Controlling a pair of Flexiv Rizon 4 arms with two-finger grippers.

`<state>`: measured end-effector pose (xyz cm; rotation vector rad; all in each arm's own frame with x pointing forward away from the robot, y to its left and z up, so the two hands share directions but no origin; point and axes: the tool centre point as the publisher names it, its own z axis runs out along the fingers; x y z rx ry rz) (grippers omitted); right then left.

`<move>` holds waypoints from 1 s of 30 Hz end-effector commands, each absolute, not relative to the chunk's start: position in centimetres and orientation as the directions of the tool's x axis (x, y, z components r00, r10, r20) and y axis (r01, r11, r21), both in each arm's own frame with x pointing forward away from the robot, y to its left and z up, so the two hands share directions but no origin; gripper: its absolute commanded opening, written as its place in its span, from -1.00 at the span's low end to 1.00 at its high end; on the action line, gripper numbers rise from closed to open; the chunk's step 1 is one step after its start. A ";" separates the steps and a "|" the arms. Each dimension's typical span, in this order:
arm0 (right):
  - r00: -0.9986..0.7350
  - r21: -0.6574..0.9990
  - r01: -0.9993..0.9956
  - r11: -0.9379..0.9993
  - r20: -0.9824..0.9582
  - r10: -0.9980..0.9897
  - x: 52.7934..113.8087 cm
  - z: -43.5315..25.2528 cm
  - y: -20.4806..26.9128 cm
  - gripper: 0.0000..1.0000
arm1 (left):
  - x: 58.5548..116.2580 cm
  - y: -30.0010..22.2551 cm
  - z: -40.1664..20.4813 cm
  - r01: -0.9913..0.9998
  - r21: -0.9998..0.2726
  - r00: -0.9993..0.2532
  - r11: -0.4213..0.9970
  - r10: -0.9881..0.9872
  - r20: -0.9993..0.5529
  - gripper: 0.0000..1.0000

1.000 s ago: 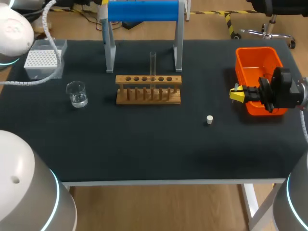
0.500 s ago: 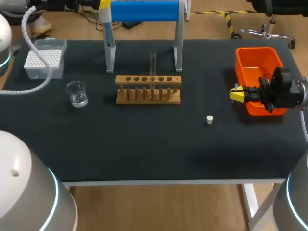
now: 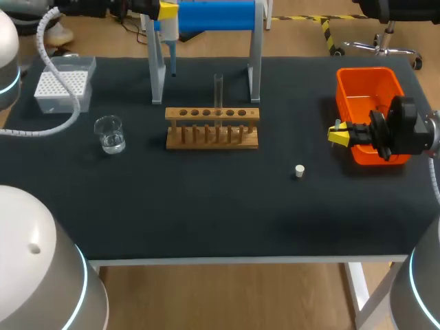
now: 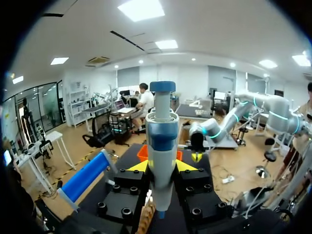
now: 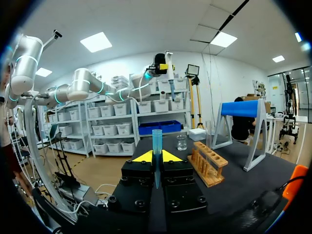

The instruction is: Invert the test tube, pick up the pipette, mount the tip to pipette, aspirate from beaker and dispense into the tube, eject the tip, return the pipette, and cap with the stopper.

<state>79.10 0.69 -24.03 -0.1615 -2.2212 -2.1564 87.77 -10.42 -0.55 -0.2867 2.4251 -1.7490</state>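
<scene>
1. The white stopper (image 3: 299, 170) is lying by itself on the black table (image 3: 206, 213), nearer and to the right of the rack.
2. Farther right, the right gripper (image 3: 336, 135) is hovering beside the near left corner of the orange bin (image 3: 357, 86). Its fingers are clenched on a blue pipette tip (image 5: 156, 141), which is standing upright between them.
3. The glass beaker (image 3: 110, 134), holding clear liquid, is sitting on the left.
4. The wooden rack (image 3: 212, 128) is standing mid-table, and the test tube (image 3: 218, 89) is standing upright in one of its holes.
5. The tip box (image 3: 63, 86) is resting at the far left corner.
6. The blue-barred stand (image 3: 206, 15) is straddling the table just behind the rack.
7. The left gripper (image 3: 167, 9) is hanging over the far edge by the stand's left leg. It is grasping the pipette (image 3: 171, 48) from both sides, with the nozzle pointing down.
</scene>
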 end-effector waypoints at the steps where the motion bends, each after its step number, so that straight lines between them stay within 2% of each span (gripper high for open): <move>1: -0.994 0.994 0.103 0.027 0.102 0.044 79.1 -24.1 0.6 -1.00 | 87.0 -11.4 -0.2 -0.074 -0.951 -0.974 0.299 -0.226 0.004 -1.00; 19: -0.994 0.994 0.103 0.027 0.102 0.044 79.1 -24.1 0.6 -1.00 | 83.0 -14.6 0.4 -0.102 -0.961 -0.981 0.256 -0.184 0.055 -1.00; 30: -0.994 0.994 0.103 0.027 0.102 0.044 79.1 -24.1 0.6 -1.00 | 82.2 -15.4 -3.2 -0.132 -0.957 -0.972 0.258 -0.221 0.075 -1.00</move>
